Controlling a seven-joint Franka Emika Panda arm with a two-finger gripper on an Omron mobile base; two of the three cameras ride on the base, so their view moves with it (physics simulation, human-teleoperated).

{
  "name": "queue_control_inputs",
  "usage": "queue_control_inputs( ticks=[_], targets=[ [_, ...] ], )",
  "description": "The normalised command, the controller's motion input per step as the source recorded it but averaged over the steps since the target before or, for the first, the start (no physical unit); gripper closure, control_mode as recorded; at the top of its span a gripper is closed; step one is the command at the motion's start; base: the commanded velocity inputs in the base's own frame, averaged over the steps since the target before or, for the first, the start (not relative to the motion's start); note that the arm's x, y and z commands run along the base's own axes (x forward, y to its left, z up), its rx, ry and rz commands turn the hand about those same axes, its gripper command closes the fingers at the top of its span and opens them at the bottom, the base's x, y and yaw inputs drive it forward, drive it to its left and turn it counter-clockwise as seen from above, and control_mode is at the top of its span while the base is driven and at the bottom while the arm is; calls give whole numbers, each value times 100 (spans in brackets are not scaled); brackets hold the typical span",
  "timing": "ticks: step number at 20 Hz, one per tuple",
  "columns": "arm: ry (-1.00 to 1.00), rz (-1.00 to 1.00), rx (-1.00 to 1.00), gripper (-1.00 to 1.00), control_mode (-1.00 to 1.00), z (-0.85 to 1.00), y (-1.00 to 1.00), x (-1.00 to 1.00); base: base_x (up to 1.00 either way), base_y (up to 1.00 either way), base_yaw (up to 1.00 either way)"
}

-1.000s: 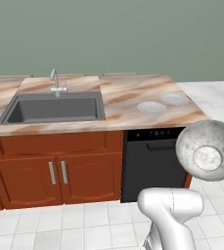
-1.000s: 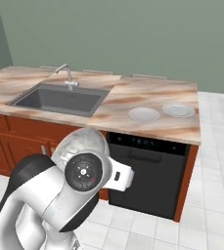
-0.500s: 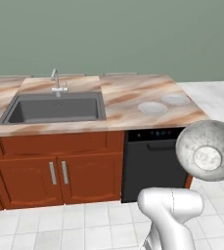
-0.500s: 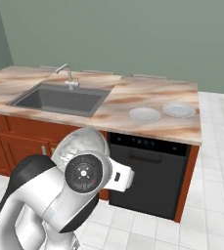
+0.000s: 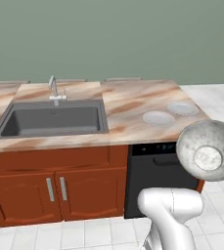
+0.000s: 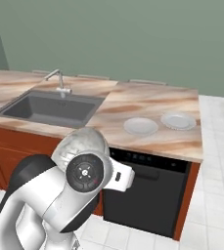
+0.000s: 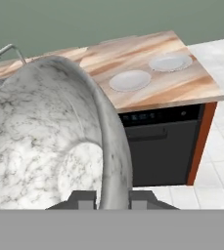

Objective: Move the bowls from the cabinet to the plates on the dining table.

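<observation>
The gripper (image 7: 112, 197) pinches the rim of the grey speckled bowl (image 7: 50, 141), one finger inside and one outside. To do this step well, the robot should carry it slowly, keep it level, and set it gently on the near plate (image 7: 129, 80), which sits far ahead of the fingers on the dining table (image 7: 182, 85). The far plate (image 7: 170, 62) lies just beside it. The bowl is round, deep and marbled grey-white.

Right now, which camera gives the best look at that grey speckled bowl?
The hand view: the grey bowl looms close, its rim between the pincer tips. The left base view shows its whole inside; the right base view shows a sliver behind the arm.
</observation>
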Motion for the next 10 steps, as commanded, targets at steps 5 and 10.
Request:
queue_control_inputs(
  ticks=[5, 10],
  targets=[
    [0, 0, 0, 100, 100, 0, 0, 0, 71, 0, -2],
    [0, 0, 0, 100, 100, 0, 0, 0, 74, 0, -2]
  ],
)
